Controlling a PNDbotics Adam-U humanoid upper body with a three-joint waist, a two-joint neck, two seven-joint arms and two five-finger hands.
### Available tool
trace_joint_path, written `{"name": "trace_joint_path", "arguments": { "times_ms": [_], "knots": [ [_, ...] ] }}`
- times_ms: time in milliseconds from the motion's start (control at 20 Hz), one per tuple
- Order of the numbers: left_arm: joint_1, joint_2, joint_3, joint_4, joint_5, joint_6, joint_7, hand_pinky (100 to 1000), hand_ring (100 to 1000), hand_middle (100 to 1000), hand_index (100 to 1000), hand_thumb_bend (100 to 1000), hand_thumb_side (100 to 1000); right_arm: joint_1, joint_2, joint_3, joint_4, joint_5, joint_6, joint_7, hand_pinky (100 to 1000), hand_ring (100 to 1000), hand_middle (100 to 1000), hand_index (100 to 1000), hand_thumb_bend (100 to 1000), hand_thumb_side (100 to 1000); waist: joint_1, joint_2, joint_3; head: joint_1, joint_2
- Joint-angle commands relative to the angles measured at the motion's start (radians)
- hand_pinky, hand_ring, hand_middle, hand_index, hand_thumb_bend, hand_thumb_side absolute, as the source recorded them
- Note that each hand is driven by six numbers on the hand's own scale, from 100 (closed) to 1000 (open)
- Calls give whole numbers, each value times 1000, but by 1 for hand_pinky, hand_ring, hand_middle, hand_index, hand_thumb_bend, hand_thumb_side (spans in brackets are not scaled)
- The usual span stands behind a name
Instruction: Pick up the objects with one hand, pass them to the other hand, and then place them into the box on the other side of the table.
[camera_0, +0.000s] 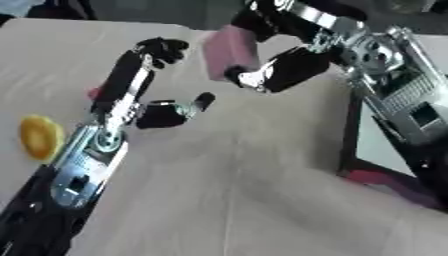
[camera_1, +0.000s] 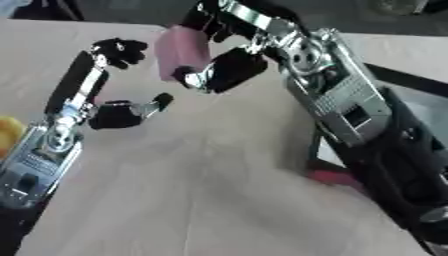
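Note:
A pink block (camera_0: 229, 51) hangs above the table's middle, held in my right hand (camera_0: 284, 70), whose fingers and thumb curl round its right side. My left hand (camera_0: 131, 85) stands just to the block's left, apart from it, with fingers raised and bent at the tips and the thumb (camera_0: 197, 103) spread out below; nothing is in it. A yellow round object (camera_0: 40, 136) lies on the table left of my left forearm. A small red thing (camera_0: 93, 92) peeks out behind the left hand.
A dark-framed box (camera_0: 385, 150) with a pale inside stands at the right edge of the table (camera_0: 245, 190), mostly behind my right arm. A reddish patch (camera_0: 385, 180) lies by its near corner.

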Motion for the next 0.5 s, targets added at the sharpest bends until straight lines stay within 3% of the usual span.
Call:
{"name": "trace_joint_path", "arguments": {
  "times_ms": [50, 500],
  "knots": [
    [-8, 25, 14, -7, 1, 3, 15, 697, 682, 635, 804, 521, 318, 7, -66, -48, -66, -37, 17, -18, 824, 746, 480, 533, 316, 100, -9, -24, -3, -6, -5],
    [-3, 40, 21, -15, 6, 2, 31, 697, 676, 627, 793, 504, 317, 160, -238, -192, -132, -132, 50, -123, 831, 756, 498, 551, 319, 100, -10, -21, -15, -30, -3]
  ]
}}
